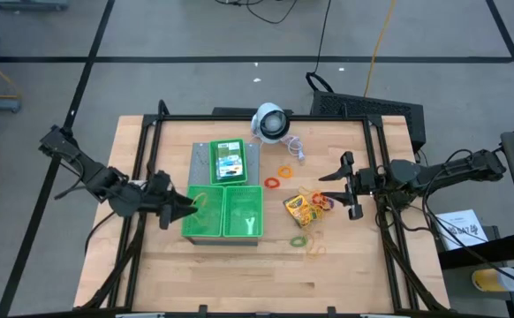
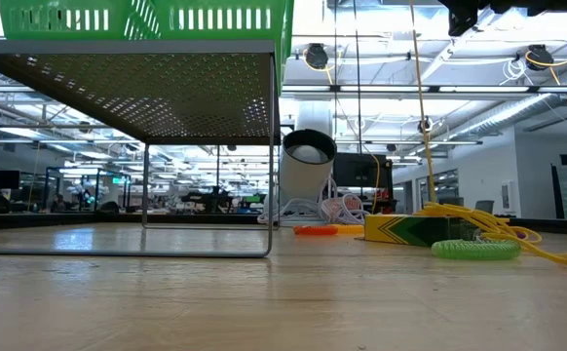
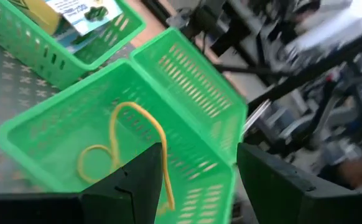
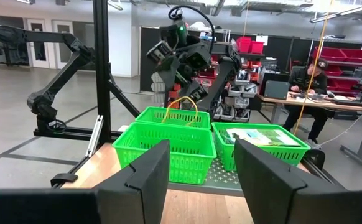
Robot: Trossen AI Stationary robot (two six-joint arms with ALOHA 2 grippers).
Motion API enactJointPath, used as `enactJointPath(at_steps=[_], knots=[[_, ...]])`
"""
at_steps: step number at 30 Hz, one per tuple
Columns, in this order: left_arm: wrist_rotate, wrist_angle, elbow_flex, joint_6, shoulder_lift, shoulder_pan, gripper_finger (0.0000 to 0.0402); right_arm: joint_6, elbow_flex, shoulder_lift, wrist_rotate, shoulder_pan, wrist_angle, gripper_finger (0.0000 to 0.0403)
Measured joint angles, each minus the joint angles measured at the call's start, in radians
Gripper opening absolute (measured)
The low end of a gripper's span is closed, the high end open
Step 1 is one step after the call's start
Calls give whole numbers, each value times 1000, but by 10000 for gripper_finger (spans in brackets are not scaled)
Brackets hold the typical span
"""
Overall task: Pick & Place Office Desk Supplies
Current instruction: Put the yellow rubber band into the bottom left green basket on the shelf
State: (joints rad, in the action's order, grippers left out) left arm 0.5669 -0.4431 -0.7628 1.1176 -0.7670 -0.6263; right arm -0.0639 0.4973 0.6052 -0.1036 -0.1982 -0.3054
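The high view looks straight down on the whole pale wooden table [image 1: 239, 265]. The low view sits at tabletop height, facing level into the room. Both share the white round device [image 1: 270, 122], at twelve o'clock overhead.

left gripper [image 1: 189, 205] fingers apart, right gripper [image 1: 328, 187] likewise

grey tiled floor [image 1: 195, 35], red bins [image 4: 346, 56] behind.
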Motion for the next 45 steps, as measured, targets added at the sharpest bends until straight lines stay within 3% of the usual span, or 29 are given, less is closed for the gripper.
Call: enactJointPath(at_steps=[6, 17, 25, 30, 38, 45], knots=[[-13, 33, 0, 57, 0, 44, 214, 0, 0, 0, 0, 0, -4, 169], [-150, -35, -6, -64, -21, 150, 214, 18, 0, 0, 0, 0, -4, 169], [-226, -246, -155, -138, -98, 204, 214, 19, 0, 0, 0, 0, -4, 169], [-182, -302, -274, -325, -131, 210, 214, 19, 0, 0, 0, 0, 4, 169], [-74, -95, -319, -772, -113, 201, 214, 107, 0, 22, 0, 0, 125, 169], [-41, -3, -319, -847, -130, 201, 214, 170, -1, 81, 0, 0, 263, 169]])
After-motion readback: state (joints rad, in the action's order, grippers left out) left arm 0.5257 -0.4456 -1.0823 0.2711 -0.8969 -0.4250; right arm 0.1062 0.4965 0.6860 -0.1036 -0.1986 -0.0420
